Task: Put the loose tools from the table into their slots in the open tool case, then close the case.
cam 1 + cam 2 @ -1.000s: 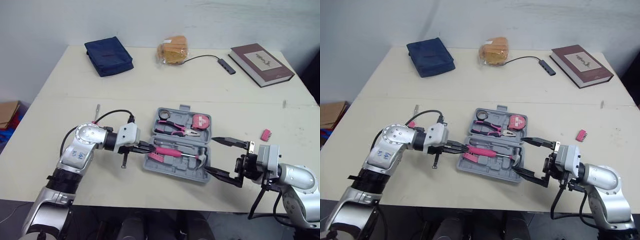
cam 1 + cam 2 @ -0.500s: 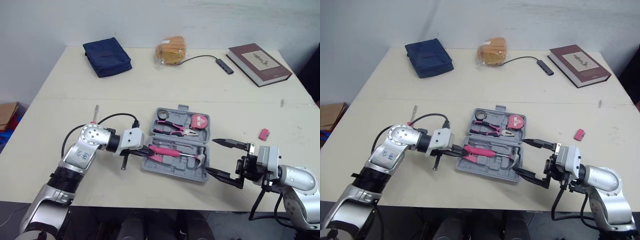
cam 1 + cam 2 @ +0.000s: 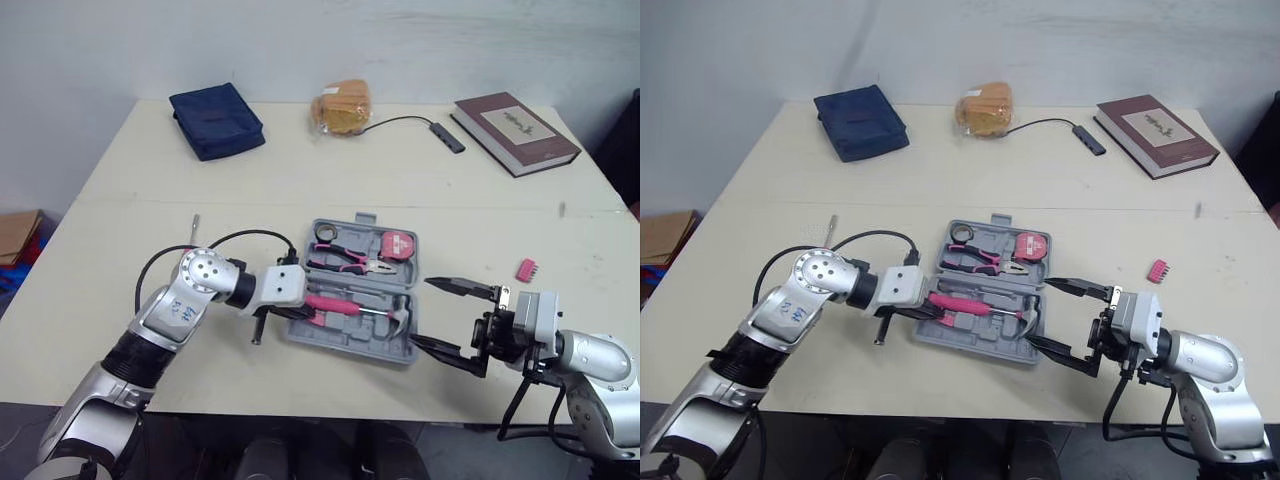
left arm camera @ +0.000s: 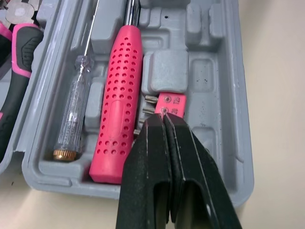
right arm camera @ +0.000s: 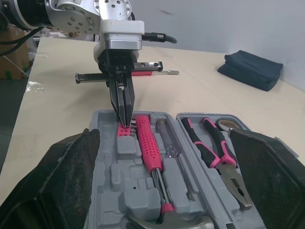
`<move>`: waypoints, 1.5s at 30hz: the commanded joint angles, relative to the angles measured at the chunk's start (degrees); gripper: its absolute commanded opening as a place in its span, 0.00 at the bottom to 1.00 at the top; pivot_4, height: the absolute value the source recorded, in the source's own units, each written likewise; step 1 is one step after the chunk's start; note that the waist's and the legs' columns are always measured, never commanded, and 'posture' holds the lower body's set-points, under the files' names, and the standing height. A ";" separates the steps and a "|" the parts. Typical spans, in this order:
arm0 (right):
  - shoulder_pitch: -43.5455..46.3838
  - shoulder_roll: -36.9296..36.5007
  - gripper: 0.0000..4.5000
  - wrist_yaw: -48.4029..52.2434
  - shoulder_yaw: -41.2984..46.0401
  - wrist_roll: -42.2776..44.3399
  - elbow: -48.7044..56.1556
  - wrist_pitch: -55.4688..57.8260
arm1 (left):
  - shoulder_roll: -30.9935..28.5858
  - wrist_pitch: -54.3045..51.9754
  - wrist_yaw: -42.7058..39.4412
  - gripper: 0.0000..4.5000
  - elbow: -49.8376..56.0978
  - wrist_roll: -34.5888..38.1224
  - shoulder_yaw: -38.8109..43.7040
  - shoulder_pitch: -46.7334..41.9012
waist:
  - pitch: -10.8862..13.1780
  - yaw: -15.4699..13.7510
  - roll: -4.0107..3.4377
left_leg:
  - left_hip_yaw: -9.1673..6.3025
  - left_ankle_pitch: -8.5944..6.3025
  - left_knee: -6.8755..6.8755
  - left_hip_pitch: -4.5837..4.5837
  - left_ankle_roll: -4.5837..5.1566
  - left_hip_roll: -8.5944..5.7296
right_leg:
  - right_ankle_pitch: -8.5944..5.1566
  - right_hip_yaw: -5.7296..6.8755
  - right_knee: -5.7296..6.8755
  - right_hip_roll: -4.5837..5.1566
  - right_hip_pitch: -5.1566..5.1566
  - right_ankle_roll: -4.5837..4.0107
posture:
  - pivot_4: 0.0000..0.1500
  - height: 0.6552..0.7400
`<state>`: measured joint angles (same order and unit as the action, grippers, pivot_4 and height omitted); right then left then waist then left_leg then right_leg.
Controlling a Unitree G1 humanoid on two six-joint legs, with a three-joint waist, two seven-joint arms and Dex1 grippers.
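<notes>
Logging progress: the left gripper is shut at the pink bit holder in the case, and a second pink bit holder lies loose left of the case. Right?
One slip: the second bit holder lies loose right of the case, as the left eye view shows. The rest holds.

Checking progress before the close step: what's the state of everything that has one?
Case: open, flat on table.
Left pincer: shut, tips on bit rack in case.
Right pincer: open, beside case.
Second bit rack: loose on table.
Screwdriver: loose on table.
Pliers: in case.
Hammer: in case.
Book: closed.
</notes>
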<state>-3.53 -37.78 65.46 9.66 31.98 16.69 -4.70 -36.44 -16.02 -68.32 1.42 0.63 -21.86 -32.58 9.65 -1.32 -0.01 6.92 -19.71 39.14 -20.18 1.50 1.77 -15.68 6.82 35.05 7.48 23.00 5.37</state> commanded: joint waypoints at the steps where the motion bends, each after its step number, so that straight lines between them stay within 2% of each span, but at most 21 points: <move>1: 0.31 -0.56 1.00 0.04 1.40 0.33 0.91 -0.62 | -1.15 -4.30 -0.19 0.00 -4.14 -5.45 -6.07 3.49 | -0.14 0.05 -0.11 | -0.01 -0.05 -0.01 0.05 0.05 0.02 | -0.01 -0.03 -0.01 0.01 -0.07 -0.01 | 1.00 1.00; 7: 0.64 -0.26 1.00 -0.15 1.08 -0.04 0.83 -0.93 | 1.64 -2.56 2.97 0.00 -9.00 -4.68 -5.54 4.56 | -0.56 -0.08 -0.52 | -0.08 -0.14 -0.02 0.16 0.09 0.04 | -0.03 -0.37 -0.08 0.05 -0.25 -0.04 | 1.00 1.00; 11: 0.76 -0.38 1.00 -0.16 1.34 -0.07 0.79 -0.88 | 2.42 -2.08 4.33 0.00 -10.95 -4.04 -4.03 6.75 | -0.86 -0.17 -0.53 | -0.12 -0.35 -0.04 0.48 0.28 0.04 | -0.05 -0.36 -0.19 0.17 -0.57 -0.05 | 1.00 1.00; 16: 0.22 -0.34 1.00 -0.65 1.61 -0.19 1.18 -0.84 | 2.52 -6.34 6.71 0.00 -9.07 -1.92 -0.36 8.19 | -1.16 -0.04 -0.52 | -0.14 -0.56 -0.17 1.01 0.17 0.26 | -0.10 -0.37 -0.47 0.24 -1.06 -0.11 | 1.00 1.00; 19: 0.27 -0.23 1.00 -0.98 1.35 -0.34 1.29 -0.80 | 3.94 -6.71 6.67 0.00 -7.35 1.87 2.42 7.52 | -1.18 -0.01 -0.55 | -0.15 -0.69 -0.18 1.01 -0.07 0.37 | -0.12 -0.37 -0.49 0.19 -1.04 -0.15 | 1.00 1.00; 22: 0.44 -0.09 1.00 -1.12 0.93 -0.58 1.06 -0.88 | 4.18 -7.99 6.64 0.00 -6.88 2.91 3.46 6.07 | -1.08 -0.13 -0.46 | -0.15 -0.67 -0.18 0.92 -0.08 0.37 | -0.14 -0.35 -0.44 0.18 -0.93 -0.18 | 1.00 1.00; 27: 1.09 0.45 1.00 -1.51 0.09 -0.90 0.69 -1.12 | 3.18 -8.43 7.48 0.00 -7.69 -0.87 -0.12 6.24 | -1.01 -0.04 -0.34 | -0.13 -0.59 -0.19 0.74 0.03 0.37 | -0.14 -0.36 -0.45 0.17 -0.76 -0.18 | 1.00 1.00; 31: 1.03 0.65 1.00 -1.62 0.14 -0.96 0.84 -1.15 | 4.79 -8.90 8.00 0.00 -4.45 3.56 2.97 5.96 | -1.01 0.00 -0.36 | -0.07 -0.59 -0.25 0.68 0.03 0.37 | -0.14 -0.45 -0.43 0.17 -0.62 -0.19 | 1.00 1.00; 39: 0.47 0.36 1.00 -1.45 0.67 -0.81 1.01 -1.27 | -0.81 -6.20 4.10 0.00 -1.87 5.58 6.81 5.75 | -0.71 0.66 -0.10 | -0.07 -0.53 -0.24 -0.05 0.00 0.39 | -0.15 -0.43 -0.34 0.15 0.13 -0.21 | 1.00 1.00; 42: 0.17 0.25 1.00 -1.33 0.88 -0.77 0.95 -1.37 | -1.46 -4.09 3.61 0.00 -1.74 6.25 7.40 6.17 | -0.51 1.15 -0.15 | -0.03 -0.29 -0.26 -0.21 -0.42 0.40 | -0.18 -0.41 -0.22 0.07 0.39 -0.27 | 1.00 1.00; 44: 0.17 0.23 1.00 -1.87 1.83 -0.65 0.81 -1.55 | 0.55 -0.09 2.72 0.00 -0.96 11.31 11.94 6.22 | -0.20 1.30 -0.13 | -0.02 -0.27 -0.27 -0.22 -0.41 0.40 | -0.18 -0.40 -0.20 0.04 0.40 -0.27 | 1.00 1.00; 45: -0.22 -0.26 1.00 -2.20 3.48 -0.14 0.71 -1.35 | 1.99 1.14 2.15 0.00 -0.21 16.17 16.23 6.42 | 0.02 1.33 -0.08 | -0.02 -0.27 -0.26 -0.22 -0.36 0.40 | -0.18 -0.41 -0.17 0.05 0.40 -0.27 | 1.00 1.00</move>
<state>-3.39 -37.45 63.94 9.74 30.76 16.54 -5.04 -35.78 -17.78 -65.13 -0.38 10.33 -11.53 -26.27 9.67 0.00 -0.10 6.90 -19.97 38.90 -20.44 1.17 2.17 -15.86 6.40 34.92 7.54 23.45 5.11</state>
